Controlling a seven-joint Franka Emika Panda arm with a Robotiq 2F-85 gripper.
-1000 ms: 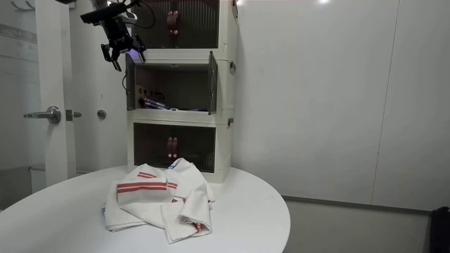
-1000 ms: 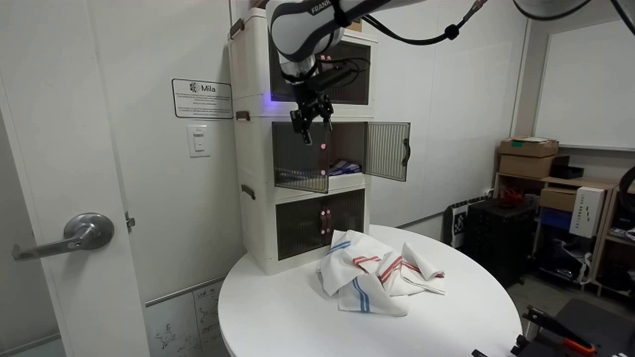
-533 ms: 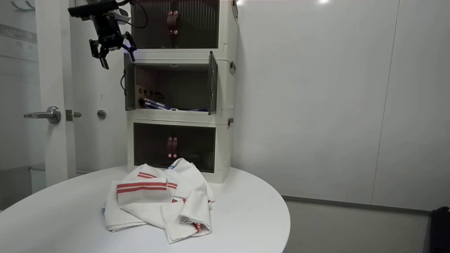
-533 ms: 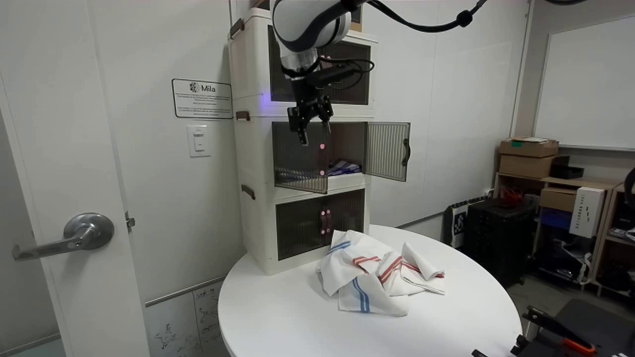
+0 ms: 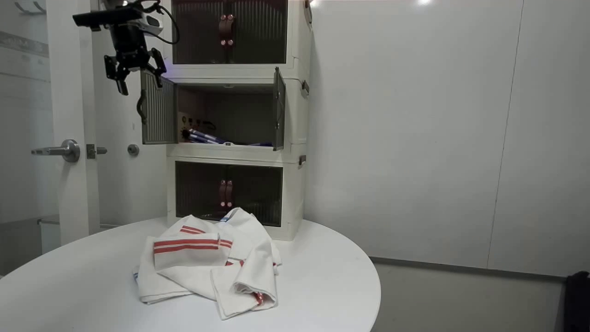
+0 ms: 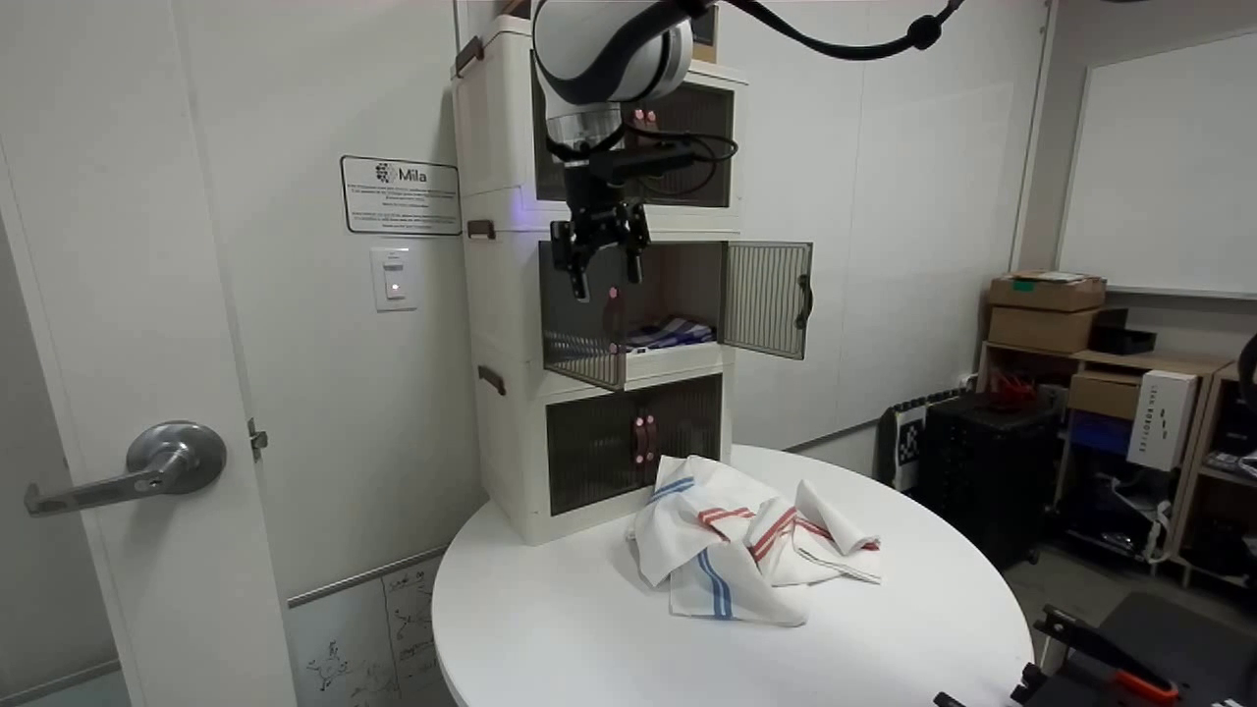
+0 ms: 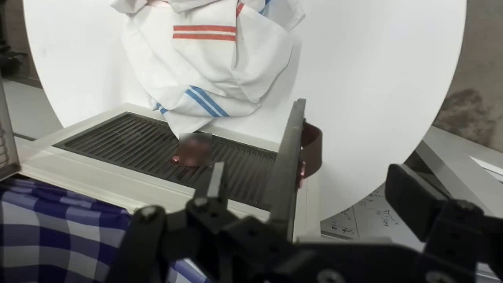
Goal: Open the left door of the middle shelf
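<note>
The left door (image 5: 161, 110) of the middle shelf (image 5: 244, 113) is swung outward, its ribbed pane facing partly forward and its curved handle (image 5: 141, 107) at the free edge. In an exterior view the same door (image 6: 579, 339) reaches out from the cabinet front. My gripper (image 5: 141, 86) is at the door's top edge, open, with nothing gripped. From the wrist, the left door (image 7: 289, 157) appears nearly edge-on between the spread fingers of my gripper (image 7: 310, 188). Its lower part is hidden behind the gripper, and whether a finger touches it I cannot tell.
The right door (image 6: 768, 299) of that tier also stands open. Blue checked cloth (image 7: 67, 224) lies inside the shelf. Top and bottom tiers have closed doors. A crumpled striped towel (image 5: 198, 263) rests on the round white table (image 5: 332, 286). A room door (image 5: 69, 193) stands left of the cabinet.
The left door has swung further outward, from nearly edge-on to showing its ribbed face in an exterior view. My gripper has moved left there, staying open.
</note>
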